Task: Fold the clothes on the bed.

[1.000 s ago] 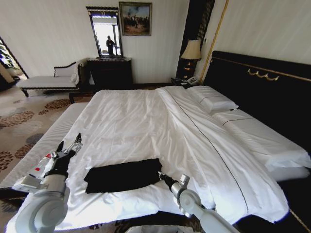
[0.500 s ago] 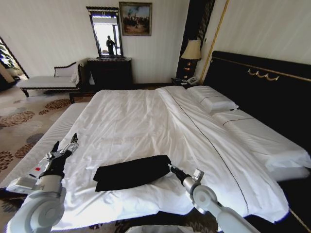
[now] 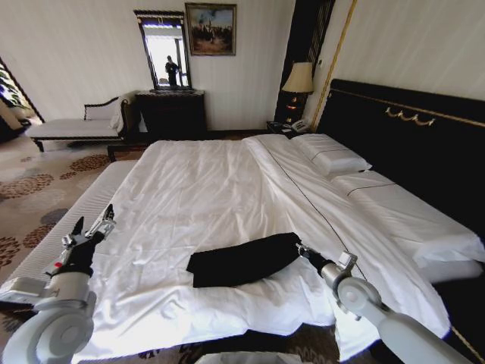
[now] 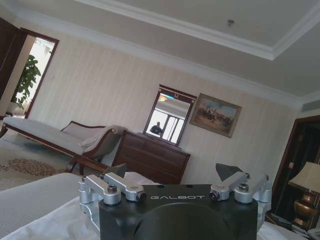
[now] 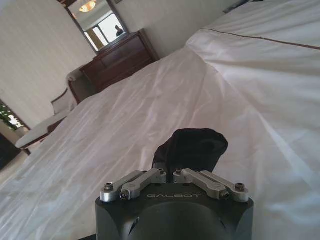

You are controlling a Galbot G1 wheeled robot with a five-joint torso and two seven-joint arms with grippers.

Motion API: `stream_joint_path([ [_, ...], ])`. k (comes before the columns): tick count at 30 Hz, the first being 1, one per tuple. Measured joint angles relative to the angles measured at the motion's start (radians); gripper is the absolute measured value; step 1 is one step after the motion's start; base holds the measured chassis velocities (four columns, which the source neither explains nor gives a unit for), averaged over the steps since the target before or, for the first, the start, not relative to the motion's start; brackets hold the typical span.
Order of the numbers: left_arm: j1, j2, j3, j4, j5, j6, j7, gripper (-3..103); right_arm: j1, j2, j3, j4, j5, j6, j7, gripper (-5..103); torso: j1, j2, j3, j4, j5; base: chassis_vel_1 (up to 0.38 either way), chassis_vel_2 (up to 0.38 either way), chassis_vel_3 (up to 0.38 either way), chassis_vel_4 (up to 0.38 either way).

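Note:
The clothes [image 3: 242, 260] are one black garment lying as a folded, elongated bundle on the near part of the bed [image 3: 204, 189]. My right gripper [image 3: 301, 249] is shut on the bundle's right end, low over the white sheet. The right wrist view has the closed fingers [image 5: 150, 177] pinching a raised hump of the black fabric [image 5: 192, 147]. Over the bed's near left edge, well apart from the garment, my left gripper [image 3: 92, 220] points about level toward the far wall. The left wrist view shows this gripper [image 4: 172, 172] open, with nothing between its fingers [image 4: 119, 171].
White pillows [image 3: 333, 159] lie against the black headboard [image 3: 409, 144] on the right. A dark dresser [image 3: 170, 114] with a mirror, a lamp [image 3: 299, 80] and a pale bench [image 3: 76, 125] stand by the far wall. Patterned carpet runs along the bed's left side.
My right gripper has dragged the black garment to the right across the sheet. The left arm has drifted a little to the left and stays open.

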Motion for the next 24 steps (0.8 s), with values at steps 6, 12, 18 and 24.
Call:
stream_joint_path([
  [6,0.001,0.009,-0.001,-0.003,-0.004,0.004,-0.001,100,0.094,0.039,-0.145,0.003,-0.104,0.018,-0.154,1,0.0,0.0,0.0,0.0,-0.0001,0.0,0.0,0.0,0.0],
  [12,0.004,-0.004,0.007,0.006,-0.001,0.004,-0.001,100,0.196,0.068,-0.289,-0.046,-0.178,0.045,-0.265,1,0.0,0.0,0.0,-0.0001,-0.0003,0.0,0.0,0.0,0.0],
  [18,0.0,-0.01,0.009,0.014,0.002,0.003,-0.002,100,0.295,0.102,-0.425,-0.101,-0.214,0.04,-0.316,1,0.0,0.0,0.0,-0.0001,-0.0003,0.0,0.0,0.0,0.0],
  [24,0.002,-0.015,0.012,0.011,0.007,0.003,-0.002,100,0.369,0.158,-0.514,-0.164,-0.237,0.027,-0.331,1,0.0,0.0,0.0,-0.0001,0.0,0.0,0.0,0.0,0.0],
])
